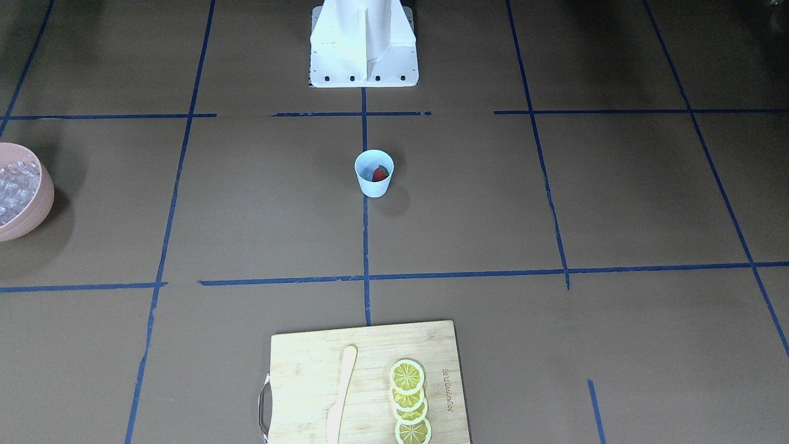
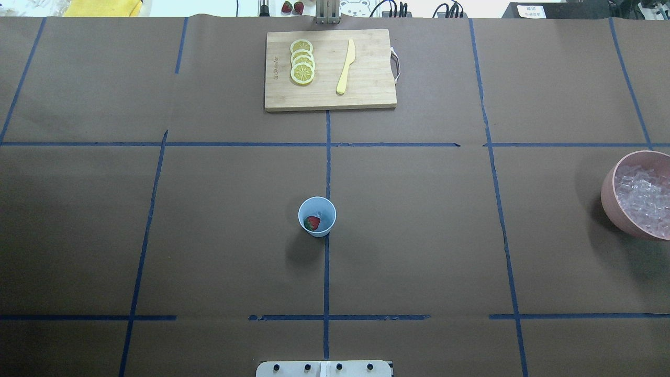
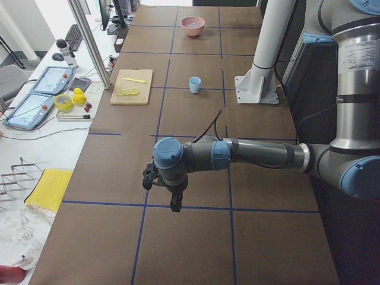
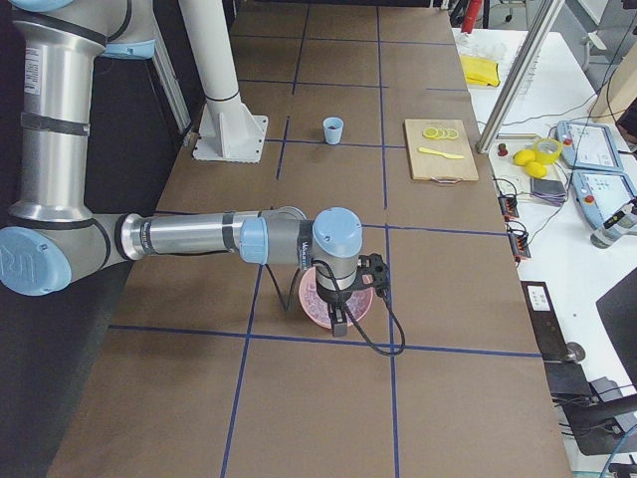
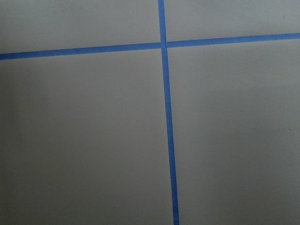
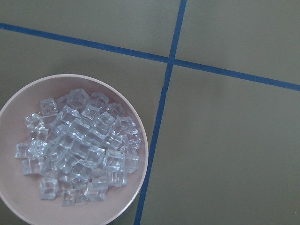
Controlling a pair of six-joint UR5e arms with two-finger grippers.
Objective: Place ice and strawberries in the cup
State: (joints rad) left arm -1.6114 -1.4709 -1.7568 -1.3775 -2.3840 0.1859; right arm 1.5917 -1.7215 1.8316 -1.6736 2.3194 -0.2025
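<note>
The pale blue cup point(image 2: 316, 216) stands upright at the table's middle, also in the front view point(image 1: 374, 174). A red strawberry point(image 2: 312, 223) lies inside it point(image 1: 380, 173), with a pale glassy bit beside it. More ice cubes point(image 6: 79, 150) fill the pink bowl point(image 6: 140, 140) at the robot's right point(image 2: 610, 193). The right gripper point(image 4: 338, 324) hangs over that bowl. The left gripper point(image 3: 176, 205) hangs above bare table far from the cup. I cannot tell whether either gripper is open or shut.
A wooden cutting board point(image 2: 366, 94) at the far edge carries several lemon slices point(image 2: 302, 62) and a wooden knife point(image 2: 345, 67). The white robot pedestal point(image 1: 363, 49) stands behind the cup. Two more strawberries point(image 2: 292, 7) lie beyond the table's far edge.
</note>
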